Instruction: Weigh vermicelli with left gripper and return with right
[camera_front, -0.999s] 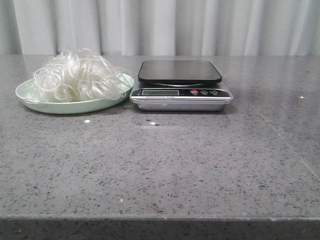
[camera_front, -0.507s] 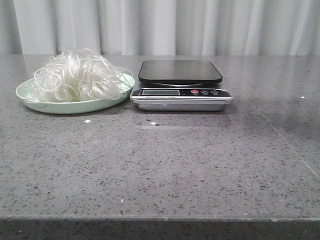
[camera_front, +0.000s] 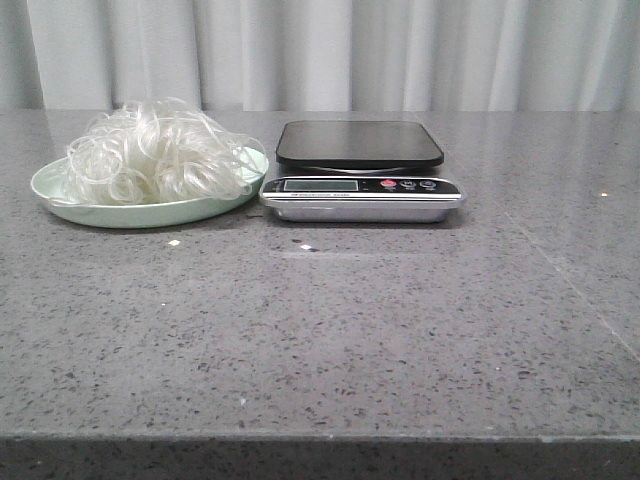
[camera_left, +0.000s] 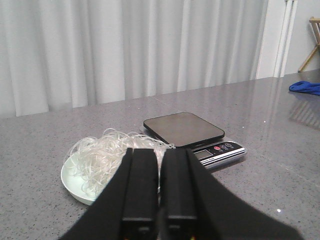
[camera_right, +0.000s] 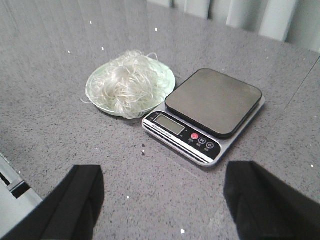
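Note:
The vermicelli (camera_front: 155, 152), a fluffy mound of thin translucent white strands, lies on a pale green plate (camera_front: 60, 205) at the left rear of the table. A kitchen scale (camera_front: 360, 170) with a bare black platform stands just right of the plate. Neither gripper shows in the front view. In the left wrist view my left gripper (camera_left: 159, 157) is shut and empty, held above the table short of the vermicelli (camera_left: 102, 155) and plate (camera_left: 75, 182). In the right wrist view my right gripper (camera_right: 162, 200) is open wide and empty, high above the table before the scale (camera_right: 205, 112) and vermicelli (camera_right: 129, 82).
The grey speckled table (camera_front: 320, 340) has its front edge near the bottom of the front view. A white curtain (camera_front: 320, 50) hangs behind the table. A blue cloth (camera_left: 306, 87) lies far off on the table in the left wrist view.

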